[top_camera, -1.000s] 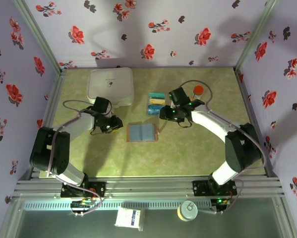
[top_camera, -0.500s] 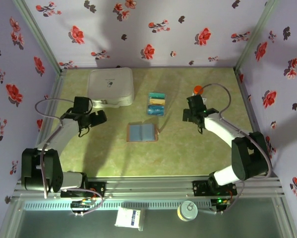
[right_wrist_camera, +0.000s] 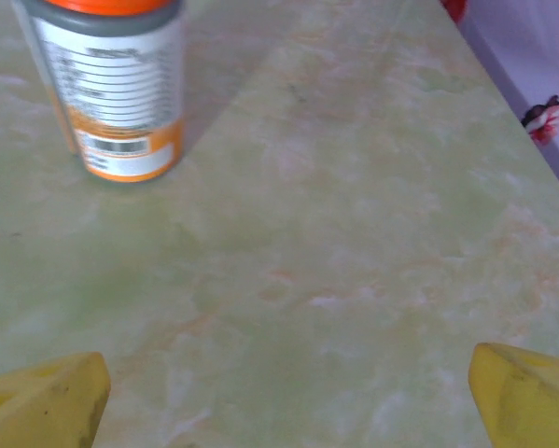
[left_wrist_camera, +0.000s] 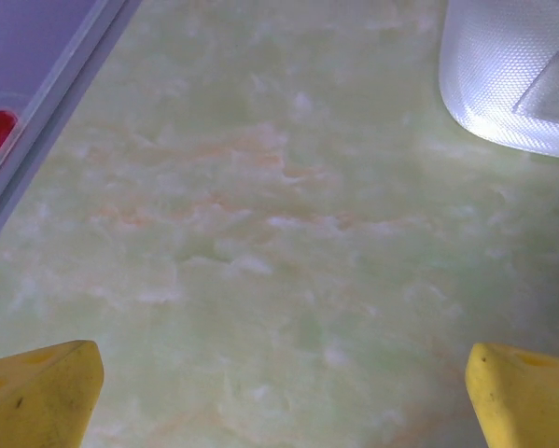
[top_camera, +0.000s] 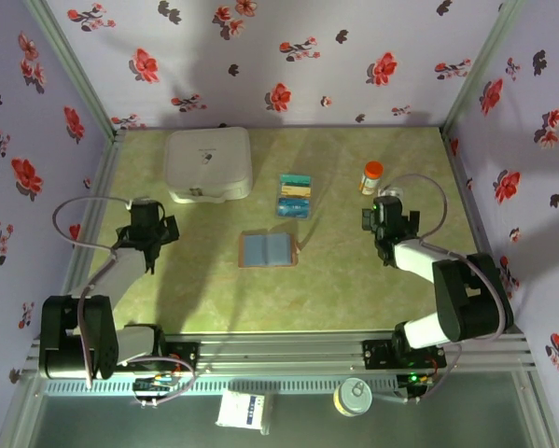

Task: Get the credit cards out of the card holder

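Card holder (top_camera: 268, 249) lies open and flat mid-bench (top_camera: 354, 280), grey-blue inside up, tan edge showing round it. Cards (top_camera: 295, 195) are out of it, on the bench just behind it in a small block (blue, yellow and teal bands; can't tell if they overlap). They don't touch the holder.

Left tool (top_camera: 151, 217) is at the left side of the bench, well apart from the holder, jaws wide apart with nothing between them. Its wrist view has bare bench between the yellow fingers (left_wrist_camera: 36, 397) and a corner of the white box (left_wrist_camera: 517, 75) ahead to the right.

Right tool (top_camera: 388, 207) is at the right side, jaws wide apart and empty, pointing at an orange-capped bottle (right_wrist_camera: 111, 89) that stands upright near it, not touching.

Box sits far left on the bench, apart from the cards.
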